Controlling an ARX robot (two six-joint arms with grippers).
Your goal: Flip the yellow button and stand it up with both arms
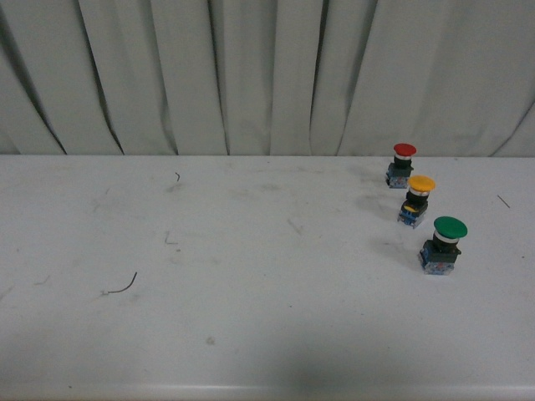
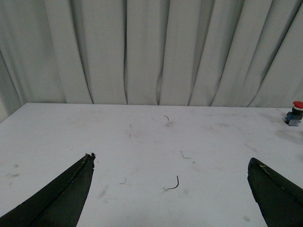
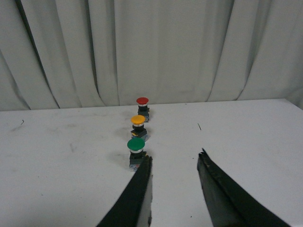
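The yellow button (image 1: 415, 200) stands upright on the white table at the right, cap up, between a red-capped button (image 1: 402, 164) behind it and a green-capped button (image 1: 443, 245) in front. It also shows in the right wrist view (image 3: 138, 126). My right gripper (image 3: 175, 158) is open and empty, its fingertips well above the table. My left gripper (image 2: 170, 161) is open and empty over bare table, far from the buttons. Neither arm shows in the front view.
A white curtain (image 1: 251, 75) hangs behind the table's far edge. A small dark curved scrap (image 1: 124, 286) lies on the table at the left, and shows in the left wrist view (image 2: 174, 184). The red button sits at the edge of the left wrist view (image 2: 294, 113).
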